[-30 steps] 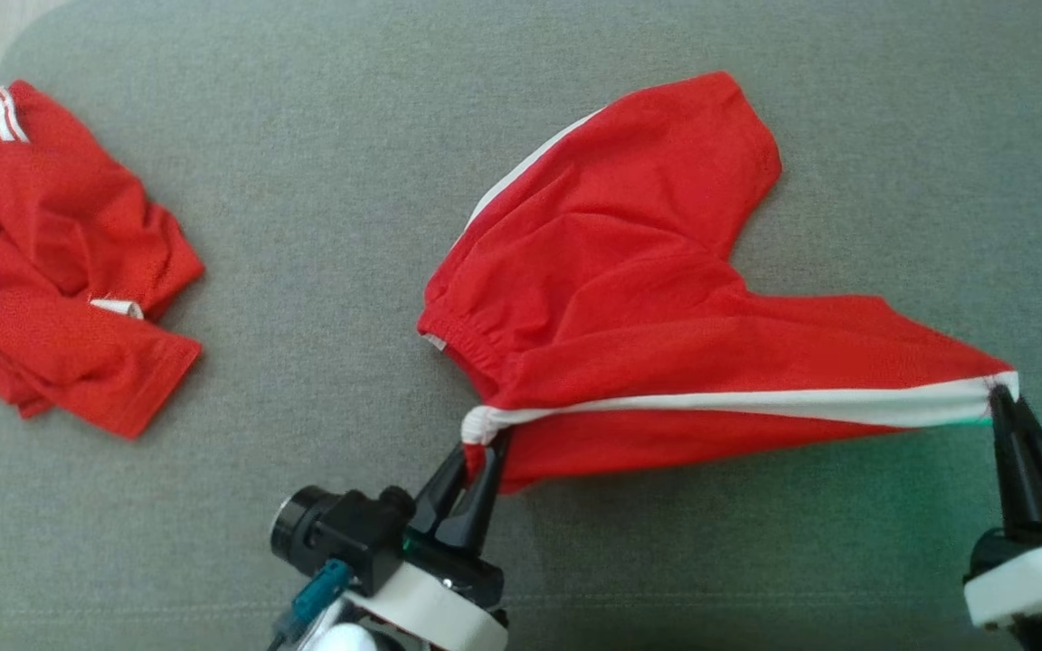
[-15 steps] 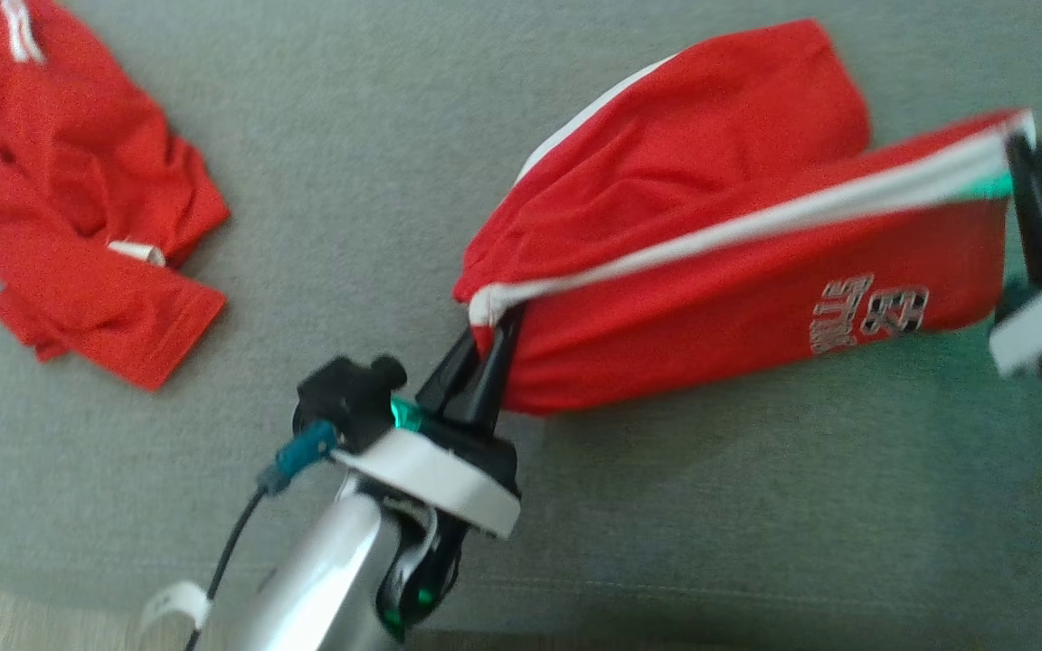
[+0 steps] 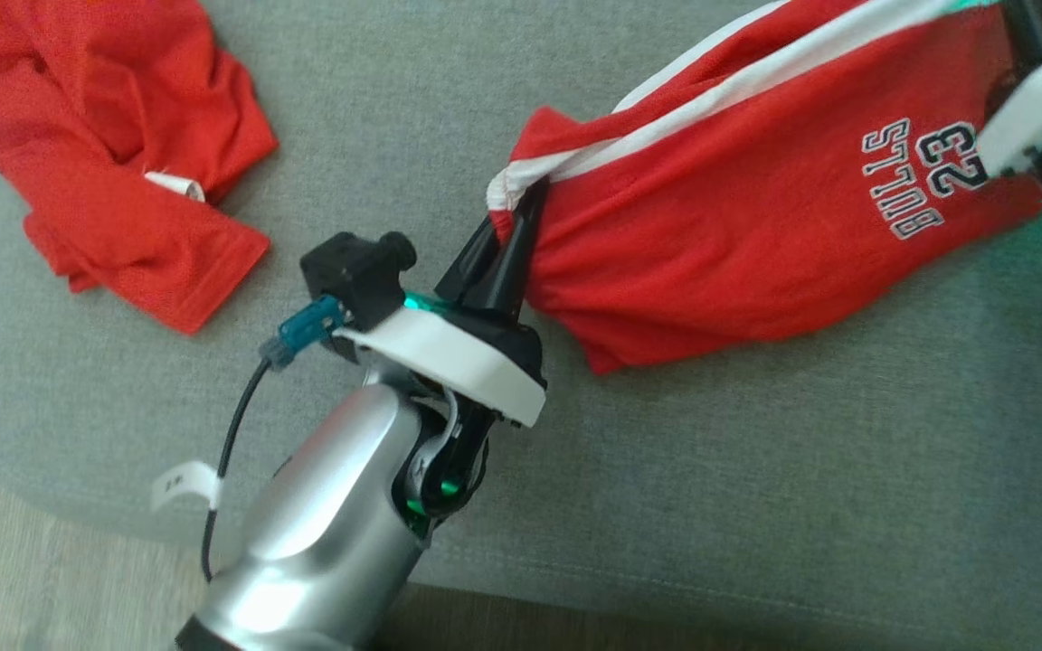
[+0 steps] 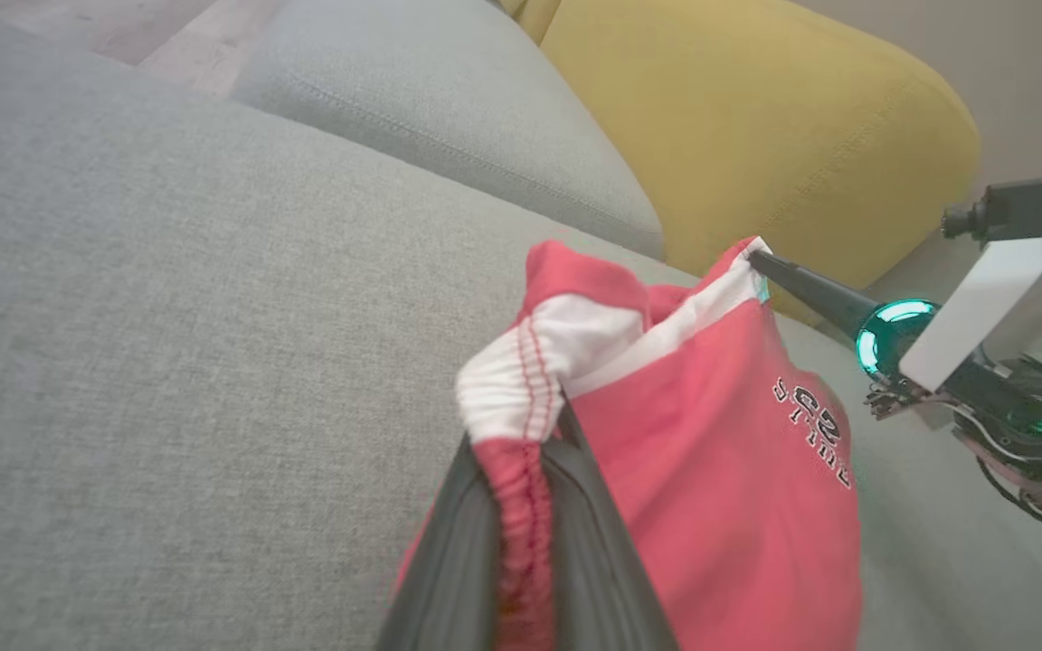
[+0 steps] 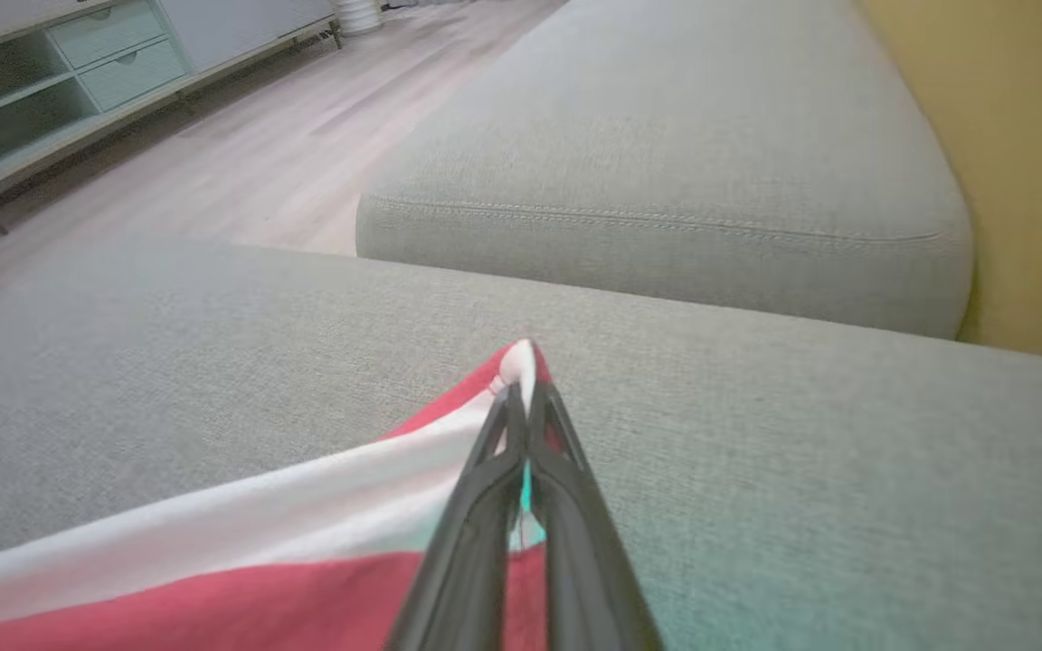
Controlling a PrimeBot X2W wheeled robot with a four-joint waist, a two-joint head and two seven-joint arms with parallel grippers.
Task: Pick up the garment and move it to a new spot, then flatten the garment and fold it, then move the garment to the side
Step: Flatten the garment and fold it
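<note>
On the grey sofa cushion (image 3: 756,488), toward its right side, the red garment (image 3: 756,208) hangs stretched between the two arms. It is a pair of shorts with a white side stripe (image 3: 738,81) and the print "BULLS 23" (image 3: 923,176) on the leg. The left end effector (image 3: 521,212) is clenched on the gathered waistband, just where the white stripe meets the elastic. In the left wrist view the red elastic runs down between its two dark fingers (image 4: 449,551). The right end effector (image 5: 521,398) is pinched tight on the other end of the stripe, at the corner of the leg hem, at the far right of the head view. The stripe runs taut from one grip to the other, and the cloth sags below it toward the near side. Whether its lowest fold touches the cushion cannot be told.

A second red garment (image 3: 114,136) lies crumpled on the far left of the same cushion, well apart from the held one. A dark cable (image 3: 232,452) runs down beside the left forearm. Beyond the cushion sit another grey cushion (image 5: 666,163) and a yellow one (image 4: 756,117). Pale wooden floor (image 5: 259,163) and a low cabinet (image 5: 51,72) lie farther off.
</note>
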